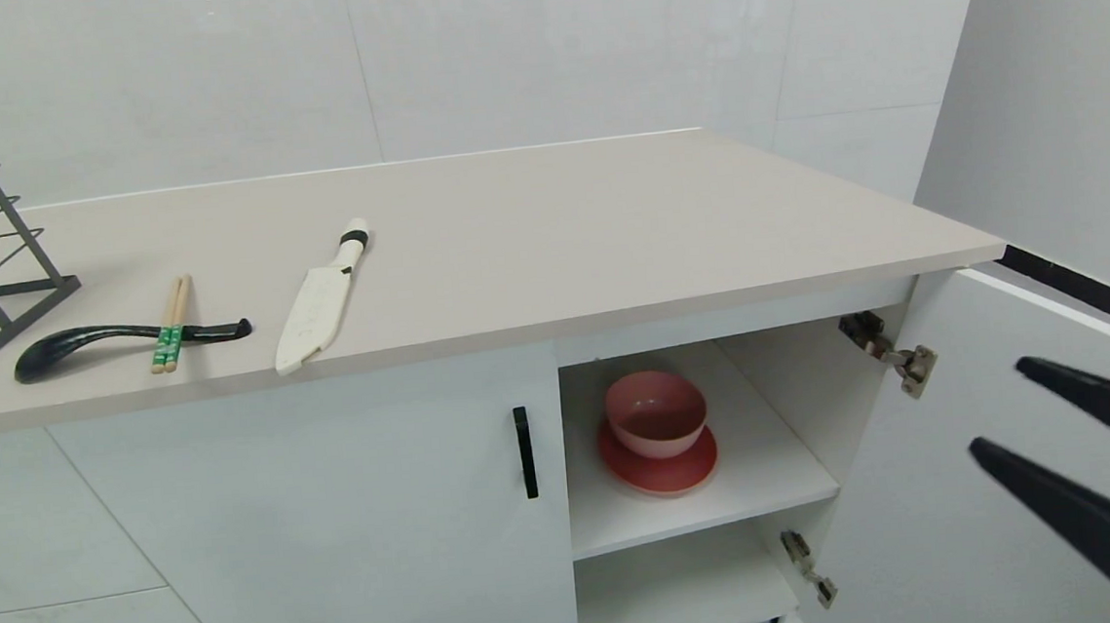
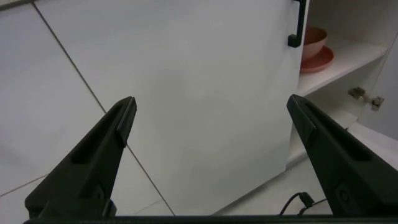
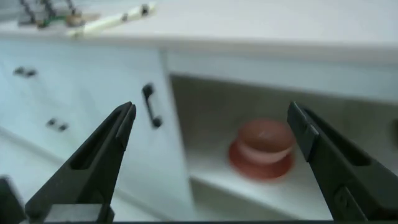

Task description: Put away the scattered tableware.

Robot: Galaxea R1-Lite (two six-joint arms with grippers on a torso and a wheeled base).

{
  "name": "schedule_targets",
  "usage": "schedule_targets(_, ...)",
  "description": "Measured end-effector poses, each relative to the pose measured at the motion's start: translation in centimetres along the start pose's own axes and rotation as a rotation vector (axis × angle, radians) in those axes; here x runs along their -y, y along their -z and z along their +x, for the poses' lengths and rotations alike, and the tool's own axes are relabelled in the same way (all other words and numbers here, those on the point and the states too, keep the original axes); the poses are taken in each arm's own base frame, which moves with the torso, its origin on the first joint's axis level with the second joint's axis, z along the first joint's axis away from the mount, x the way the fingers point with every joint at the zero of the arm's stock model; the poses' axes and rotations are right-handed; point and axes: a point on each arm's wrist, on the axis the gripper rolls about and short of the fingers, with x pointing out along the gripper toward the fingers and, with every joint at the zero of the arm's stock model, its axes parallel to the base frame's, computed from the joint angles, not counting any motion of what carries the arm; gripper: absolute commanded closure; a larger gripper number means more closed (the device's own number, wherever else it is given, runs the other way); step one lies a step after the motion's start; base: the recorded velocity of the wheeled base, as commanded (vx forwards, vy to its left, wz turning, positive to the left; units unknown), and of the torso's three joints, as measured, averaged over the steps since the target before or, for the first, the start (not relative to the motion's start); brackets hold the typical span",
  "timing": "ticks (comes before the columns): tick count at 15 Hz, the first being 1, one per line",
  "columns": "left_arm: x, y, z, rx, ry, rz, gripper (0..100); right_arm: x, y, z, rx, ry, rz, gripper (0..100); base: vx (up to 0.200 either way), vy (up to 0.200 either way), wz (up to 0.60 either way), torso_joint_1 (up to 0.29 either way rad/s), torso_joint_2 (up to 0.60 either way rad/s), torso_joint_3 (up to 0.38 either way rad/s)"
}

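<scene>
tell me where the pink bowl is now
In the head view the pink bowl sits on a red plate on the open cabinet's upper shelf, right of the black door handle.

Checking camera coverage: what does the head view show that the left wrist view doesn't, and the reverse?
Head view adds the beige countertop with the black spoon, wooden chopsticks, cream sheathed knife and dark wire rack, plus the open right gripper. Left wrist view adds the open left gripper. Both share the pink bowl on the red plate and the black door handle.
</scene>
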Motion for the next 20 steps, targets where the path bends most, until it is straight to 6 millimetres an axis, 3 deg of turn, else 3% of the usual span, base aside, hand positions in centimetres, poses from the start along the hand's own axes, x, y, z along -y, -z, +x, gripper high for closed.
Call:
schedule_targets(4,0.1,0.1,-0.1,0.012,-0.05,-0.004,0,-0.2,-1.8,-6.0,0.185,0.221,-0.238,0,0.0,0.0,0.0,0.0,0.0,0.0)
schedule_targets(8,0.3,0.2,-0.5,0.059,-0.105,-0.015,0,-3.0,-0.4,-10.7,0.283,0.313,-0.4,0,0.0,0.0,0.0,0.0,0.0,0.0)
schedule_targets(13,0.3,0.1,-0.6,0.074,-0.112,0.026,0,-3.9,3.2,-12.4,0.154,0.175,-0.419,0,0.0,0.0,0.0,0.0,0.0,0.0)
schedule_targets(15,0.3,0.2,-0.6,0.073,-0.113,0.018,0,-3.9,3.8,-12.7,0.142,0.19,-0.411,0,0.0,0.0,0.0,0.0,0.0,0.0)
schedule_targets(18,0.2,0.2,-0.6,0.066,-0.146,-0.026,0,-2.8,6.4,-13.0,-0.066,0.5,-0.212,0,0.0,0.0,0.0,0.0,0.0,0.0)
schedule_targets(20,0.2,0.6,-0.6,0.032,-0.172,-0.1,0,-2.6,6.8,-13.2,-0.08,0.58,-0.159,0,0.0,0.0,0.0,0.0,0.0,0.0)
